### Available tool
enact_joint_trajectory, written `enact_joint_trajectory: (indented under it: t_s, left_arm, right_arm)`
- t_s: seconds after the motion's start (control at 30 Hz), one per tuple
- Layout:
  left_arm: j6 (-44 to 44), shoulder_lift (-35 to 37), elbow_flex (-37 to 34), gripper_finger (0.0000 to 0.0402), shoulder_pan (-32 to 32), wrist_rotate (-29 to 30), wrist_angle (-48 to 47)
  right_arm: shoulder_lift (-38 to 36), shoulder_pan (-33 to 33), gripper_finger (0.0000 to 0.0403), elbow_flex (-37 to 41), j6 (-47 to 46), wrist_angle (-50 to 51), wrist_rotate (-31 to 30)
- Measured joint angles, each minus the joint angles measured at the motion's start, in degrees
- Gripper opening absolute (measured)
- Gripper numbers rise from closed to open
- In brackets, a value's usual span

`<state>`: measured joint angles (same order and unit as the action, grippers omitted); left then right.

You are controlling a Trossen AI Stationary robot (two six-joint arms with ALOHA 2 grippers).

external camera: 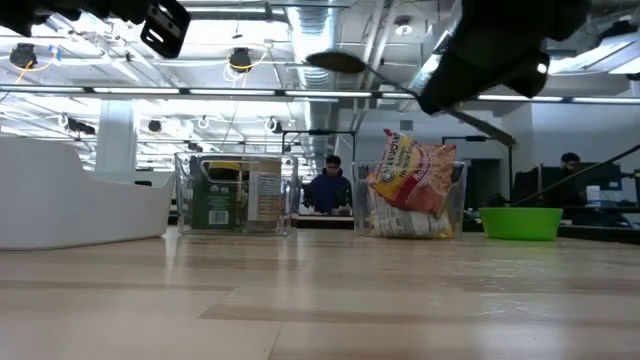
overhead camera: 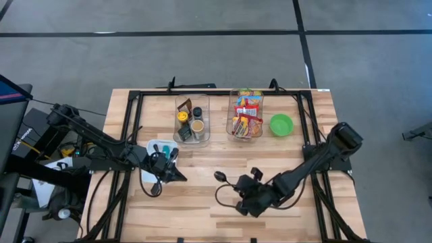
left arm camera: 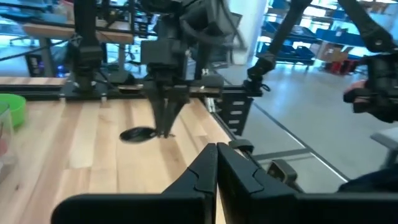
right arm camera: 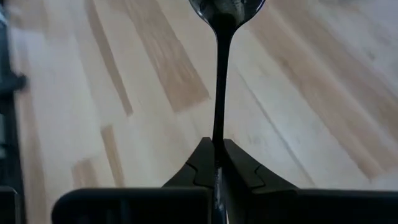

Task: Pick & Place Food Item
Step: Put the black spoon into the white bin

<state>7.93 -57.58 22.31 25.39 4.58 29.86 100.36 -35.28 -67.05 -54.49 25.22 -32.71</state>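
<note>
right gripper: clamped on spoon handle, bowl pointing forward, above bare table
left gripper: fingers together, empty, nearby
snack bin: behind spoon, well apart

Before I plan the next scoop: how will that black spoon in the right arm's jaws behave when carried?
The black spoon looks stiff: its thin handle runs straight. Probably light. The right gripper pinches only the handle's end, so it may pivot or slip if the bowl hits something.
</note>
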Motion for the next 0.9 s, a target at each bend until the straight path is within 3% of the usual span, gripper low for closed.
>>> enact_joint_trajectory:
  t_s: [0.2, 0.5, 0.67, 0.9]
  left_arm:
    - [-2.91, -4.32, 0.02, 0.0002, -0.01, 1.46, 3.84]
    - [-16.08, -12.95, 0.04, 0.0002, -0.04, 1.46, 13.25]
    - [-19.40, -15.75, 0.04, 0.0002, -0.65, 1.42, 16.06]
    - [-19.70, -18.23, 0.04, 0.0016, -3.44, 0.04, 21.41]
  right_arm:
    - [-1.69, 1.33, 0.0001, 2.41, 5.81, -9.23, 0.31]
    - [-1.91, 3.92, 0.0001, 2.39, 13.29, -18.74, 8.38]
    - [-1.91, 4.89, 0.0001, 2.39, 17.31, -23.65, 11.00]
    - [-1.86, 7.11, 0.0004, 2.39, 23.42, -34.69, 19.94]
